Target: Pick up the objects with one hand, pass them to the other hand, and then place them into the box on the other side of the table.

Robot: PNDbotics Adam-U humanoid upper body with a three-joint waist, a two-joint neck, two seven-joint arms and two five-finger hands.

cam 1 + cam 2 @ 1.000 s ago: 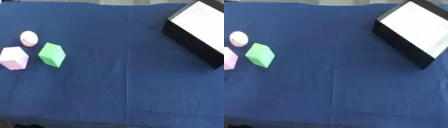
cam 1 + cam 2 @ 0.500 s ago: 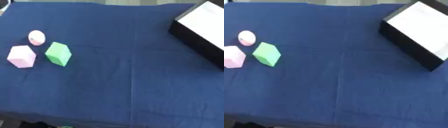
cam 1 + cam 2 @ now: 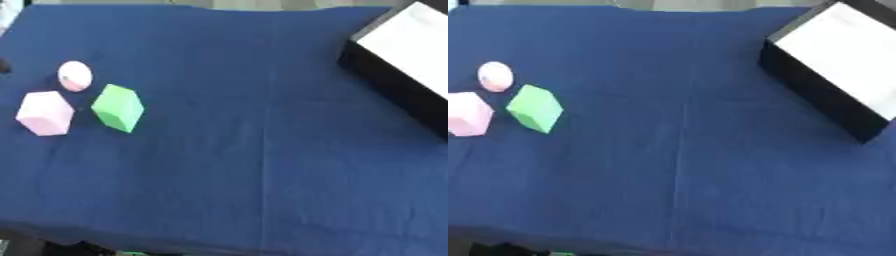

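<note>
A blue-clothed desk (image 3: 262, 150) is seen. Left of the black box (image 3: 815, 87), well apart, a green cube (image 3: 117, 107), pink cube (image 3: 44, 113) and pinkish egg (image 3: 74, 75) are clustered. A dark fingertip shows at the left edge.

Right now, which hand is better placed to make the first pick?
Probably the left, though only its fingertip is in view: the green block, pink block and pale egg lie left; the box sits right.
</note>
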